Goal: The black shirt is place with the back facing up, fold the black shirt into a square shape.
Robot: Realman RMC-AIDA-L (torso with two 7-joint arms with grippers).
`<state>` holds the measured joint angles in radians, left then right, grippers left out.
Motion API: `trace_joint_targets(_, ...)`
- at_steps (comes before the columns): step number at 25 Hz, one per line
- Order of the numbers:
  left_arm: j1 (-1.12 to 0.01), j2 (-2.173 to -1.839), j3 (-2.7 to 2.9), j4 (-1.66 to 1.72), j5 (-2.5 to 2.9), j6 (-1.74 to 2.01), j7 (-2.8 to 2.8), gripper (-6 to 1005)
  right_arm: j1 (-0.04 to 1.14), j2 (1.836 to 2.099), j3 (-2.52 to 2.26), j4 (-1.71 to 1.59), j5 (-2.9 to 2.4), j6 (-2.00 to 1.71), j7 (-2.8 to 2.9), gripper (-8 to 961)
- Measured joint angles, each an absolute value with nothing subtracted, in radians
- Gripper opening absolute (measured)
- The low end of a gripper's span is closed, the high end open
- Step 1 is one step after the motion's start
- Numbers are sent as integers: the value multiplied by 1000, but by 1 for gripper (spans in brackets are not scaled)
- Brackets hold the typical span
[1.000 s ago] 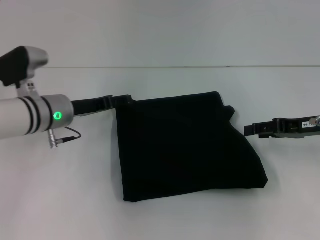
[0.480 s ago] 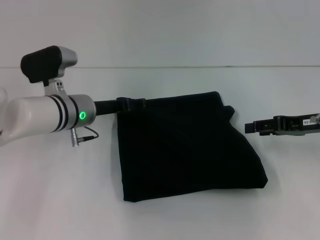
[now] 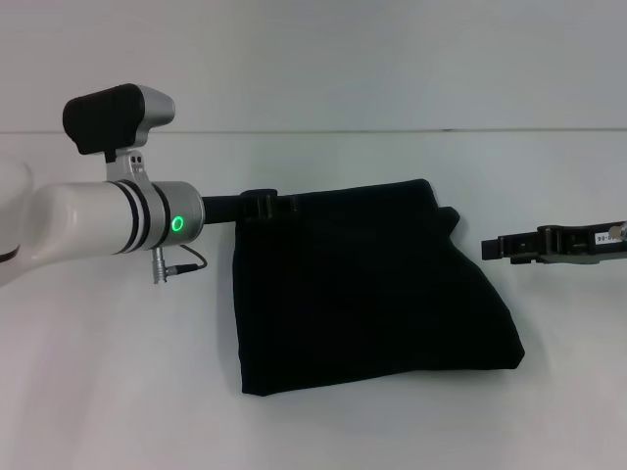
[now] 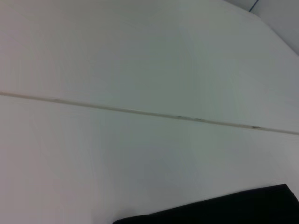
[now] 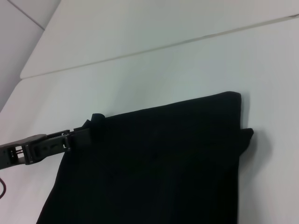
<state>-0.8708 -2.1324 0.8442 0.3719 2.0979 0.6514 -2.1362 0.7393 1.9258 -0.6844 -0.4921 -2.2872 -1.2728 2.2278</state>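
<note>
The black shirt [image 3: 372, 294] lies folded into a rough, slightly skewed square in the middle of the white table [image 3: 323, 431]. No lettering shows on it. My left gripper [image 3: 279, 203] reaches in from the left, its tip on the shirt's far left corner. In the right wrist view the same left gripper [image 5: 88, 133] meets a small raised bump of fabric on the black shirt [image 5: 154, 168]. My right gripper [image 3: 487, 250] hovers just off the shirt's right edge without touching it. The left wrist view catches only a strip of the black shirt [image 4: 224, 210].
A thin seam [image 3: 392, 130] crosses the table behind the shirt. A small grey cable plug [image 3: 162, 269] hangs under my left wrist. Bare white table lies on every side of the shirt.
My left arm has moved to the right, bringing its gripper tip farther over the shirt's far left corner; that corner has shifted slightly right. The right arm has stayed put.
</note>
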Motion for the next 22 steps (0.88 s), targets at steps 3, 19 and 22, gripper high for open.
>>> trace_joint_targets(3, -869, -2129, 852, 372, 2098, 643, -2134, 667, 739, 1925, -684, -493, -2287, -1270, 2227, 659)
trace_joint_targets(19, -871, -2126, 866, 361, 2099, 610, -2132, 124, 746, 1929, -684, -493, -2287, -1256, 2219, 658)
trace_joint_targets(22, -873, -2125, 866, 365, 2099, 616, -2132, 21, 740, 1932, -684, -492, -2287, -1244, 2218, 657)
